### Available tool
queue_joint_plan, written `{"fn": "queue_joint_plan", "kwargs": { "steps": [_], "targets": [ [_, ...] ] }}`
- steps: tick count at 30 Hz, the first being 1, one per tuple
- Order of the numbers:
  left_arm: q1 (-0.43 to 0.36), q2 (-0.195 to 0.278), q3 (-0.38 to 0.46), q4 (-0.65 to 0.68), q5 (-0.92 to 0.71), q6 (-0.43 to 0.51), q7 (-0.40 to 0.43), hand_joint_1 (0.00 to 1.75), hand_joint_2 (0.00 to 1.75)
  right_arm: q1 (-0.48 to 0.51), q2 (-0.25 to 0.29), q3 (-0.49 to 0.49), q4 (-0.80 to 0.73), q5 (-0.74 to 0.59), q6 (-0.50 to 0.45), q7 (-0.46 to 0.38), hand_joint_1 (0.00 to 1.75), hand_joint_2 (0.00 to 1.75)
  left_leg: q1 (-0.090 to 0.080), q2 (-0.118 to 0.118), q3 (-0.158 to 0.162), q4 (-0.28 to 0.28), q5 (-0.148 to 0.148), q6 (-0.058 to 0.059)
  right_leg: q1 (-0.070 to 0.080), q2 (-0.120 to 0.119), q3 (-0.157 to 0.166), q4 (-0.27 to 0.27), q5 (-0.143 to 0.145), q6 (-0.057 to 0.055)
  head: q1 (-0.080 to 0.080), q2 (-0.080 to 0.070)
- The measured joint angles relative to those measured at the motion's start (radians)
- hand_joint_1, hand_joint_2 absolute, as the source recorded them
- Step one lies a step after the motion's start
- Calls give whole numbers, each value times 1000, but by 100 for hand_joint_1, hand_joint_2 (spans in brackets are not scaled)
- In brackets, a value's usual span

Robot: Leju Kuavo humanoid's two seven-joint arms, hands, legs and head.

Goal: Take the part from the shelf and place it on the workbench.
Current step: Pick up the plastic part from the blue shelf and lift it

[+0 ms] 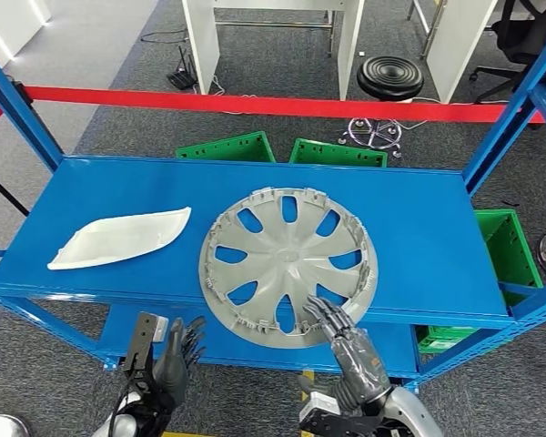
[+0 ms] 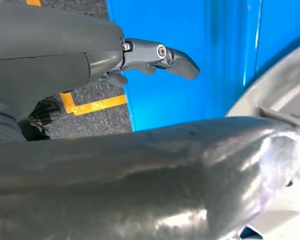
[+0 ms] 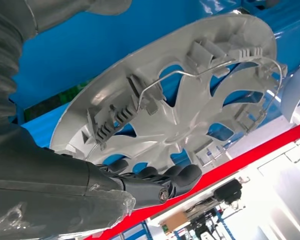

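1 hubcap (image 1: 288,265), 1 white cover (image 1: 121,238)

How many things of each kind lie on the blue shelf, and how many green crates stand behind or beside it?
Wheel covers: 1
White curved panels: 1
Green crates: 3
Total: 5

Hubcap (image 1: 288,264) near rim hidden under right robot hand (image 1: 338,339), left robot hand (image 1: 176,353) grip unclear
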Motion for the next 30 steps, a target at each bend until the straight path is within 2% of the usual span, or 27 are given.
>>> {"fn": "queue_joint_plan", "kwargs": {
  "steps": [5,11,14,17,19,24,30],
  "targets": [
    [-3,-3,4,10,-2,-1,0,0,0,-25,-3,27,5,-13,-8,27,0,175,0,0,0,0,0,0,0,1,0,0,0,0,0,0],
    [-22,-25,12,13,-27,-1,28,0,0,-138,1,160,36,37,-51,134,0,175,0,0,0,0,1,0,0,0,0,0,1,1,0,0],
    [-24,-31,16,16,-38,0,34,0,0,-169,1,211,60,128,-83,194,0,175,0,0,0,0,1,0,0,0,0,0,1,1,0,0],
    [-26,-35,19,21,-46,2,50,0,0,-189,1,249,101,288,-112,288,0,175,0,0,0,0,1,0,0,0,1,0,1,1,0,0],
    [-26,-34,19,28,-37,2,57,0,0,-189,1,257,138,384,-129,320,0,175,0,0,0,0,1,1,0,0,1,0,1,1,0,0],
    [-25,-28,19,49,-18,-1,53,0,0,-182,2,250,219,451,-154,315,0,175,0,0,0,0,1,1,0,0,0,0,1,1,0,0],
    [-27,-26,16,61,-9,2,55,0,0,-179,15,223,254,488,-136,315,0,175,0,0,0,0,1,1,0,0,0,-1,1,1,0,0]
  ]
}}
